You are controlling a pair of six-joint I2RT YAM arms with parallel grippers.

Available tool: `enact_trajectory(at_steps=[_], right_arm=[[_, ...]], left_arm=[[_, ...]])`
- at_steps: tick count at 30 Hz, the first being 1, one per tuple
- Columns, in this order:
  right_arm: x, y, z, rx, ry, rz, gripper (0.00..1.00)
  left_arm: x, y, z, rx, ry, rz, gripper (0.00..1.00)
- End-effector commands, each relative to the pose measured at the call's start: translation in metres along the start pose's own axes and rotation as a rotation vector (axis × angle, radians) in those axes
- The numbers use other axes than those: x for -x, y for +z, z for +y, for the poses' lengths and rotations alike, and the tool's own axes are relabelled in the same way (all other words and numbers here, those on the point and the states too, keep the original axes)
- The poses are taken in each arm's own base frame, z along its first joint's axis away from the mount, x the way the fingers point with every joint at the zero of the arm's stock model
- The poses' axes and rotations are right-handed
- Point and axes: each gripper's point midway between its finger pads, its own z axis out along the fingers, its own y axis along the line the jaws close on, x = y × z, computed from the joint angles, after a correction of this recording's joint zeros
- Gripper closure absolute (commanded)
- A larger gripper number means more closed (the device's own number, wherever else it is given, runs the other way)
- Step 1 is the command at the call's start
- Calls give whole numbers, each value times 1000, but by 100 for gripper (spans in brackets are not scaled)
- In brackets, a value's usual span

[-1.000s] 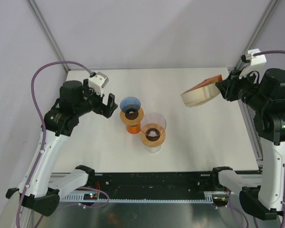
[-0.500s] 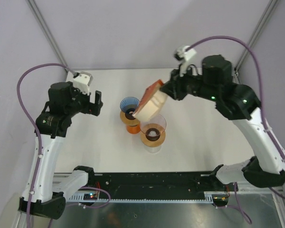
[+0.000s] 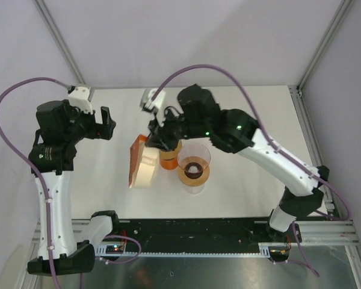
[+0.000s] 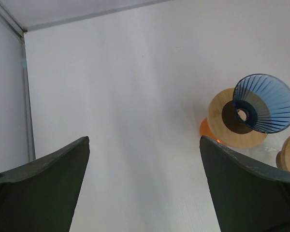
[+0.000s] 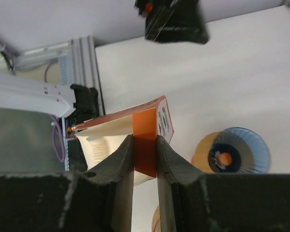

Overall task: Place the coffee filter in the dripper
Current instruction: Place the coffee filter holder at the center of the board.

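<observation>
One coffee filter pack (image 3: 143, 164) (image 5: 146, 126) held beside two drippers.
Right gripper (image 3: 151, 140) (image 5: 145, 145) clamps its orange edge, the pack tilted over the desk (image 3: 259, 120) just left of the blue dripper (image 5: 239, 151) (image 4: 264, 102) and the clear dripper (image 3: 194, 159); left gripper (image 3: 106, 123) (image 4: 144, 145) hangs wide open, well apart.

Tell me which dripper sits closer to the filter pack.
The blue dripper on the orange stand, beside the filter pack; the clear dripper stands farther right.

Two drippers are counted on the worktop (image 3: 108, 186): one blue (image 4: 264, 103), one clear (image 3: 194, 158), both just beside the right pincer (image 5: 145, 149). One pack of coffee filters (image 3: 142, 164) is seen, clamped in that pincer. Two pincers are shown, the left pincer (image 3: 106, 123) well apart.
</observation>
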Motion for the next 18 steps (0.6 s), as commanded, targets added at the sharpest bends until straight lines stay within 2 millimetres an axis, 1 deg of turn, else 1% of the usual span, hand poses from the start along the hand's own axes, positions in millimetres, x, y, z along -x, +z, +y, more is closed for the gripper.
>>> enact_trajectory(at_steps=[1,4,6,8,9,10,11,12,14,16,18], right_arm=[[-13,36,37,210,-91,7,100],[-45,61,60,325,-163,68,100],[-69,77,72,378,-244,122,100],[-99,90,82,426,-305,216,100],[-112,98,84,449,-329,258,100],[-131,105,86,485,-331,318,100],[-143,110,88,513,-339,351,100],[-160,115,90,547,-331,402,100],[-183,121,95,602,-338,467,100],[-206,129,96,618,-354,524,100],[-224,138,92,598,-380,573,100]], left_arm=[[31,-32,-12,-31,23,-105,0],[31,-38,-16,-45,37,-99,0],[24,-35,-14,-42,38,-74,0],[14,-29,-11,-28,35,-43,0],[8,-26,-9,-23,30,-26,0],[5,-24,-8,-20,27,-15,0],[0,-22,-8,-20,23,-3,0],[-3,-21,-8,-21,21,4,0],[-9,-17,-8,-26,16,21,0],[-14,-14,-8,-32,11,37,0],[-18,-11,-7,-33,9,52,0]])
